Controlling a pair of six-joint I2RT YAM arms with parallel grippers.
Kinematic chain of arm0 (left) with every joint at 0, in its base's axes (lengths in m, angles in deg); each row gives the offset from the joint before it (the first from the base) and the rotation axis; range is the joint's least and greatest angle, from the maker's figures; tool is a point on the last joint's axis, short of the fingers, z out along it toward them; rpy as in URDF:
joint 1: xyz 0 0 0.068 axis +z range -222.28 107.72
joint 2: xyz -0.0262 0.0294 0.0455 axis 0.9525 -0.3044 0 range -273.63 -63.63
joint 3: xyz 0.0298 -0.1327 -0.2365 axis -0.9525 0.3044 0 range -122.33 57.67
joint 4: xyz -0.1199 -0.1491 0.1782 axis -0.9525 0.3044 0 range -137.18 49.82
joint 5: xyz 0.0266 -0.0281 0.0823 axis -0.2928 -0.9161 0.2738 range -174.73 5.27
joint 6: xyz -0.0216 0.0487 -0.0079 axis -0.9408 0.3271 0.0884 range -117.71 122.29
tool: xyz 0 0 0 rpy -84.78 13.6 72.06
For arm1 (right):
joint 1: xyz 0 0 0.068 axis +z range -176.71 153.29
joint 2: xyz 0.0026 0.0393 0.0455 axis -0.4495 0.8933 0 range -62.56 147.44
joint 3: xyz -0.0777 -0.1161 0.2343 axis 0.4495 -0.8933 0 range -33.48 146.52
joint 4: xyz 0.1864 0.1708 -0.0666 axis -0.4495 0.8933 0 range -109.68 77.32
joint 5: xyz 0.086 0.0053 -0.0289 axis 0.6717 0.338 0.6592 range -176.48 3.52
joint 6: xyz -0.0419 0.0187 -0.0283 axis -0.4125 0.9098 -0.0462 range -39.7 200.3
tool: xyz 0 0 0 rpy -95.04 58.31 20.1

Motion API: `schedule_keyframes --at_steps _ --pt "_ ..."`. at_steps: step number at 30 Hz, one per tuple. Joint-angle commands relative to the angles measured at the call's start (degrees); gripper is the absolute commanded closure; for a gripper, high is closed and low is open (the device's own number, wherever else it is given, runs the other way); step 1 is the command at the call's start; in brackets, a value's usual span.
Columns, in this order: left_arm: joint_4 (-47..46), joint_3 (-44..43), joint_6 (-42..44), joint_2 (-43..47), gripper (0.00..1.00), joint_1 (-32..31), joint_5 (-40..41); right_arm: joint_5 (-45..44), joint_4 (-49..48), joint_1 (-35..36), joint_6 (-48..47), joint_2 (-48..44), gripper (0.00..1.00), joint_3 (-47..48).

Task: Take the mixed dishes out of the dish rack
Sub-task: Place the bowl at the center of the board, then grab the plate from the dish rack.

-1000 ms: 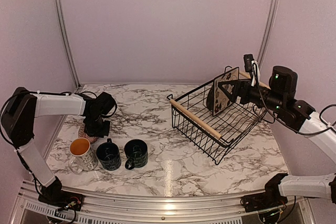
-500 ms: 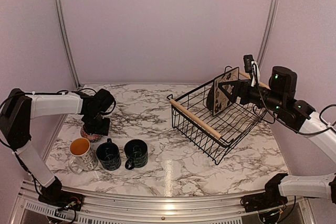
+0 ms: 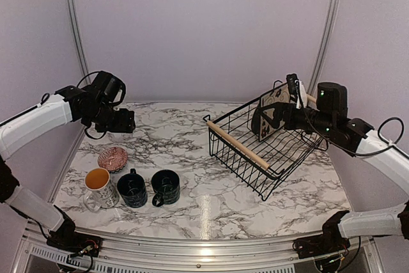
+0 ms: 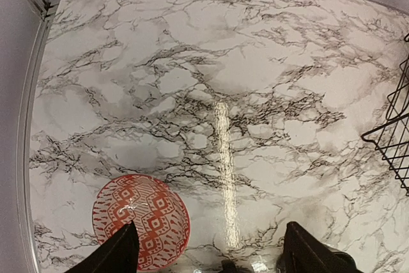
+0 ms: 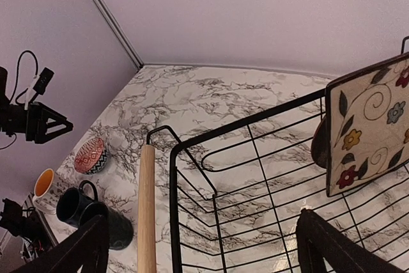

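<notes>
Top external view showed the left gripper (image 3: 123, 121) up off the white marble-patterned table (image 3: 192, 129) and drawn back toward the rear left corner. A second before it had been down low over the small pinkish-red patterned bowl (image 3: 113, 158). That bowl now sat alone on the table, uncovered, just behind the white mug with the orange inside (image 3: 99, 187). The two dark blue-black mugs (image 3: 133, 188) stood in a row to that mug's right, unmoved. From the left wrist camera its claw stood wide with nothing between the fingers (image 4: 121, 252), where earlier it had been nearly closed, and the bowl lay beneath the left one.

On the right side, the right gripper (image 3: 263, 119) had edged slightly leftward over the black wire rectangular dish rack (image 3: 255, 161). It hung close beside the square patterned plate (image 3: 277, 97), which stood on edge against the rack's far side as before. I could not tell whether it touched the plate. The right wrist camera showed that claw spread wide and holding nothing, with the plate ahead to its right. The rack's near light wooden bar handle (image 5: 146, 209) was ahead to its left.
</notes>
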Motion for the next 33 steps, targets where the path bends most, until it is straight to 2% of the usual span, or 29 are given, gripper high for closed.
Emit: schedule_keyframes --at_steps 1,7,17,27,33 --pt "1.86 -6.8 3.66 5.63 0.18 0.14 -4.14 -3.21 2.64 -0.17 2.68 2.17 0.01 3.69" --pt "-3.8 -12.27 6.59 11.76 0.16 0.09 -7.74 -10.73 5.36 -0.16 5.83 5.75 0.02 6.63" --pt "-20.72 1.79 11.92 23.35 0.11 0.09 -7.16 -24.49 12.57 -0.17 9.04 15.48 0.01 15.63" --pt "-23.3 7.92 13.46 27.28 0.11 0.23 -5.28 -39.7 21.39 0.0 18.58 32.1 0.02 30.38" --pt "-23.98 9.39 14.01 28.84 0.1 0.2 -4.49 -46.67 24.03 2.34 18.21 40.2 0.02 38.85"
